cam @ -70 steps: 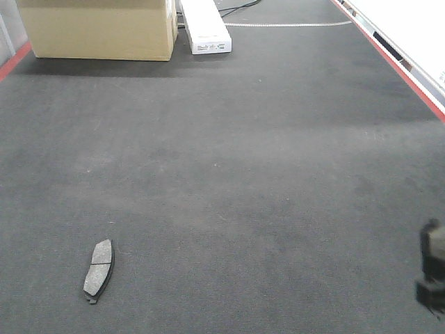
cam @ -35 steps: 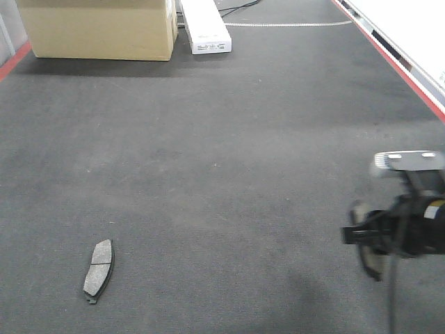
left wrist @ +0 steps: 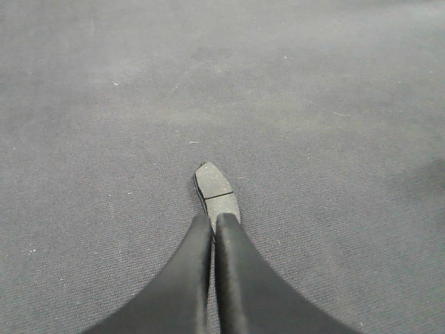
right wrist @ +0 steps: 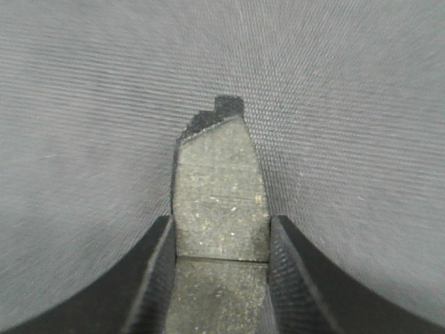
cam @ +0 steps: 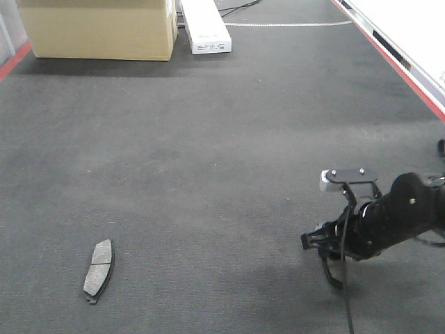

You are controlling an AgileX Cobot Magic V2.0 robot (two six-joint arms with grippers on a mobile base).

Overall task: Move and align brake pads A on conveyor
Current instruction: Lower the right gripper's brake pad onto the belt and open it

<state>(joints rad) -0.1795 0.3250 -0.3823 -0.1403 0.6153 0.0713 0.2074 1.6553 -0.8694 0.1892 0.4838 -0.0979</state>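
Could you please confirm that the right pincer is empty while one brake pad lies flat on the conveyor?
Not quite: the right pincer is not empty. It is shut on a brake pad, as the right wrist view shows. The other brake pad does lie flat on the conveyor.

White box, print too small to read

Brake pad just beyond closed hand

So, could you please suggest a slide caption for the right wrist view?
Right tool gripping a brake pad by its sides over the grey conveyor.
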